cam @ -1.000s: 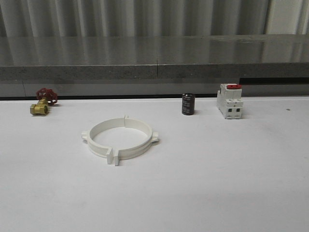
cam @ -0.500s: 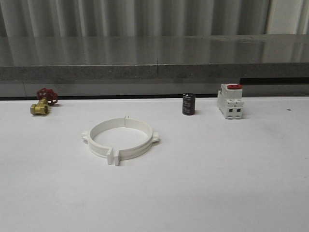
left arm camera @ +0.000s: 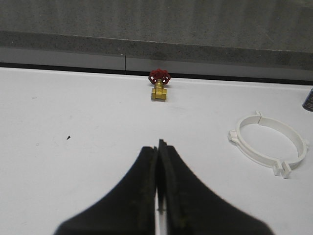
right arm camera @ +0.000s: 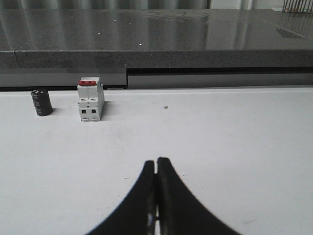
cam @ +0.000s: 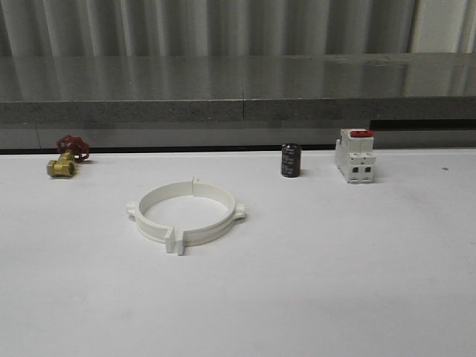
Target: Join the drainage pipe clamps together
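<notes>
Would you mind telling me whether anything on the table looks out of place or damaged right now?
Nothing stands out. The drainage pipe clamps lie flat as a closed ring, the brass valve, black cylinder and breaker stand apart along the back edge, and both the left gripper and right gripper are shut, holding nothing.

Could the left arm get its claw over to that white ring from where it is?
Probably yes. In the left wrist view, bare white table lies between the shut left claw and the drainage pipe clamps, with nothing in between. The brass valve stands farther back, off that path.
</notes>
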Robot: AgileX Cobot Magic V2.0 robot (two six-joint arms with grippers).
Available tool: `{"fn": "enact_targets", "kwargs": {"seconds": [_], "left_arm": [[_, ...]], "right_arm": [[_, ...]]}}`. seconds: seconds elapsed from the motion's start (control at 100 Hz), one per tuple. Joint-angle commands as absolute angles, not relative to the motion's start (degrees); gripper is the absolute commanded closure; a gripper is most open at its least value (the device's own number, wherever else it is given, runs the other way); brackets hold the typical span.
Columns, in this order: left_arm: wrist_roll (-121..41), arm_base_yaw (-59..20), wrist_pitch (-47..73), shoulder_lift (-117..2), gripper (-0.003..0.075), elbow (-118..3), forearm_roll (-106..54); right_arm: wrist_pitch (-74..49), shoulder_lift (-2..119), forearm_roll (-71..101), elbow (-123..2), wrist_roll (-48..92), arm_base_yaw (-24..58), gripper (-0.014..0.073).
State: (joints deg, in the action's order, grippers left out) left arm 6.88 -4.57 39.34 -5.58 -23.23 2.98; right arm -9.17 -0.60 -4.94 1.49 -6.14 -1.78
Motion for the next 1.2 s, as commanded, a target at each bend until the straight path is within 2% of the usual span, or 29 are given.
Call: {"fn": "enact_targets", "kwargs": {"seconds": [0.0,0.2,0.34,0.44,0.65,0.79,0.86,1.19], "left_arm": [[7.0,-4.5,35.1,-6.2,0.0741,-24.6,3.0],[7.0,-4.5,35.0,-6.2,0.0741,-24.2,3.0],[4.6,-4.5,30.7,-5.0,0.0741,-21.3,4.4],[-3.6,-4.1,21.8,-4.2,0.0741,-17.4,3.3],[-3.3,-3.6,4.0,-1.3,0.0741,-5.9,1.5],[-3.3,-3.6,-3.8,1.8,0.0741,2.6,1.4],[-3.3,-3.6,1.0,1.9,0.0741,2.4,1.4],[-3.3,-3.6,0.0,1.9,0.0741,2.6,1.4]], "right_arm": [[-4.2,-1.7,-5.4,0.6,-5.8,-1.8,0.0660],[-4.2,-1.7,-5.4,0.6,-5.8,-1.8,0.0660],[-4.2,-1.7,-5.4,0.6,-5.8,-1.8,0.0660],[-4.2,-1.7,-5.4,0.6,-5.8,-1.8,0.0660],[-4.2,-1.7,-5.4,0.6,-5.8,-1.8,0.0660],[-4.2,-1.7,-5.4,0.6,-5.8,-1.8,0.0660],[-4.2,-1.7,-5.4,0.6,-5.8,-1.8,0.0660],[-4.2,-1.7,-5.4,0.6,-5.8,-1.8,0.0660]]}}
